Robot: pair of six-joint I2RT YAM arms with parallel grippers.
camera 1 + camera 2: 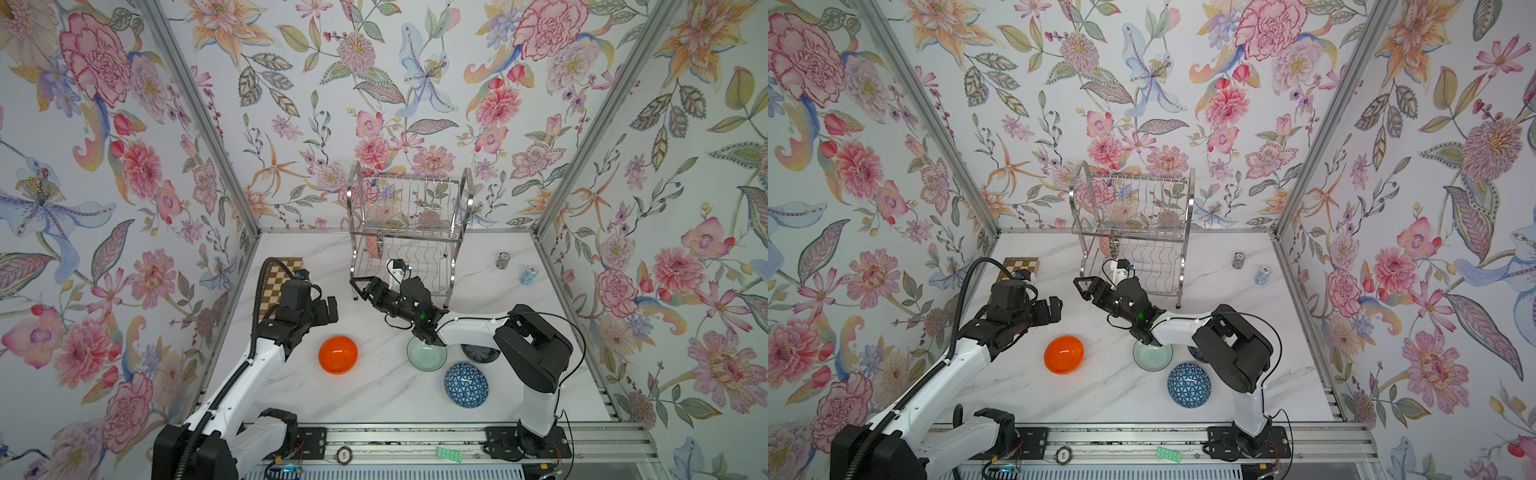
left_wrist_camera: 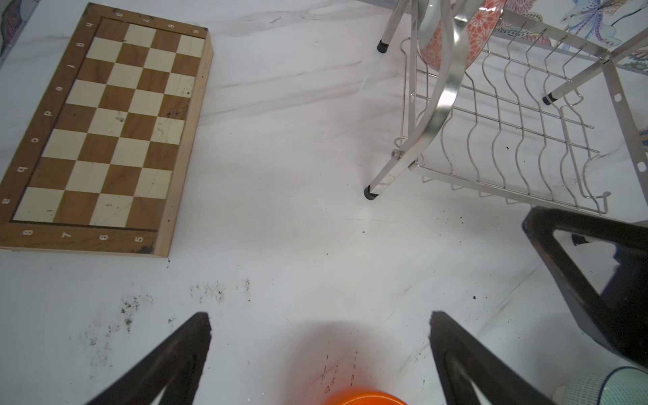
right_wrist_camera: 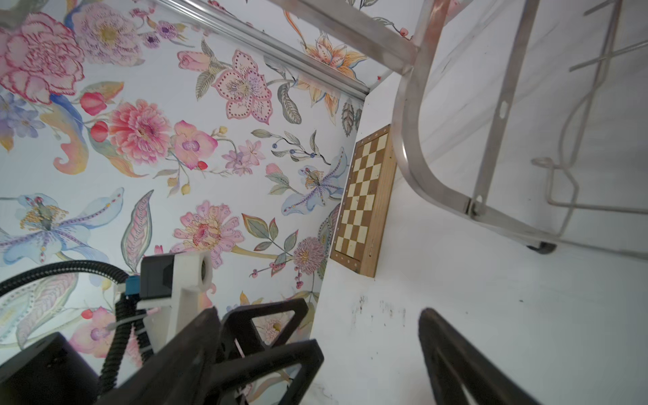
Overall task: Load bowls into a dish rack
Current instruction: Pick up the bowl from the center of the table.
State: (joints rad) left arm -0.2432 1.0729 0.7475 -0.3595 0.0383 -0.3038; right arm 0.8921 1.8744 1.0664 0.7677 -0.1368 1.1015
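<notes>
Here you have five bowls in all, one dish rack (image 1: pixel 409 216), one chessboard (image 2: pixel 105 129) and two small cylinders, one dark (image 1: pixel 503 260) and one pale blue (image 1: pixel 528 275). Your left gripper (image 2: pixel 319 315) has its two fingers (image 2: pixel 456 354) spread wide with nothing between them. The orange bowl (image 1: pixel 338 354) sits upright on the table (image 1: pixel 374 395) just behind those fingers, toward their base, and the chessboard lies ahead of them, off to one side. Your right gripper (image 1: pixel 360 290) is likewise spread with nothing held, its fingertips just beside the rack's front leg. One patterned bowl (image 1: pixel 375 246) stands on edge in the rack's lower shelf, beyond the right fingers. Back along the arm from those fingers, three more rest on the table: the mint bowl (image 1: pixel 427 356) under the wrist, the navy bowl (image 1: pixel 478 353) mostly hidden by the arm, and the blue triangle-patterned bowl (image 1: pixel 466 385) farthest from the fingers. Both cylinders stand well apart from either gripper.
</notes>
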